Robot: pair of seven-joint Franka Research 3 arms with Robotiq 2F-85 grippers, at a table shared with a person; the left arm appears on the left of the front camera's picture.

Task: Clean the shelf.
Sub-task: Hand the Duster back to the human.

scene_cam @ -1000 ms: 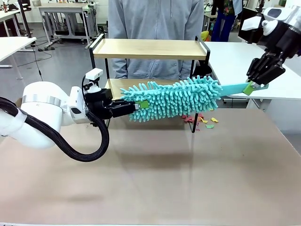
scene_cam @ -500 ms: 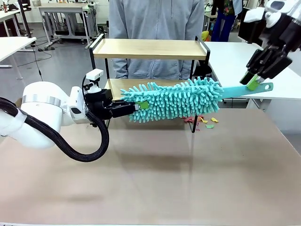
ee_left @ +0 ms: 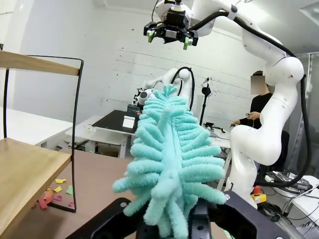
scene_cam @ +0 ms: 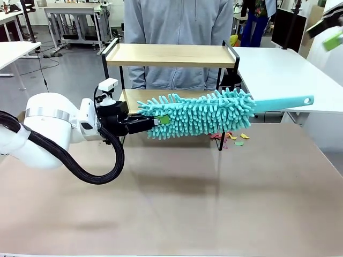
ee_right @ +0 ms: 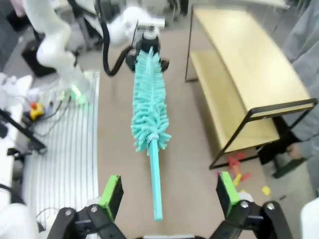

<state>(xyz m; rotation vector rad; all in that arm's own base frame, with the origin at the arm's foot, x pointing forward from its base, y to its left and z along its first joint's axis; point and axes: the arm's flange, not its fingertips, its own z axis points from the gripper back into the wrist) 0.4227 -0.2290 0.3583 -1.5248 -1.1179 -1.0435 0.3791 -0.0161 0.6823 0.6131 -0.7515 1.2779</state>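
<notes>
The shelf (scene_cam: 171,55) stands at the table's far side, two wooden boards in a black frame. A fluffy teal duster (scene_cam: 201,113) hangs level in front of its lower board. My left gripper (scene_cam: 156,122) is shut on the duster's head end. The bare handle (scene_cam: 284,103) sticks out to the right. My right gripper (scene_cam: 331,33) is high at the top right, open and apart from the handle. In the right wrist view its green pads (ee_right: 112,193) stand wide above the handle (ee_right: 155,184). The left wrist view has the duster (ee_left: 169,164) beside the shelf (ee_left: 30,169).
Coloured paper scraps (scene_cam: 231,137) lie on the brown table by the shelf's right legs, also scraps (ee_right: 238,173) and scraps (ee_left: 54,191). A person in a grey top (scene_cam: 177,21) stands behind the shelf. White tables (scene_cam: 278,69) stand to the right and left.
My right gripper opened, let go of the duster's handle and rose up to the right. The duster stays level in my left gripper, which has not moved.
</notes>
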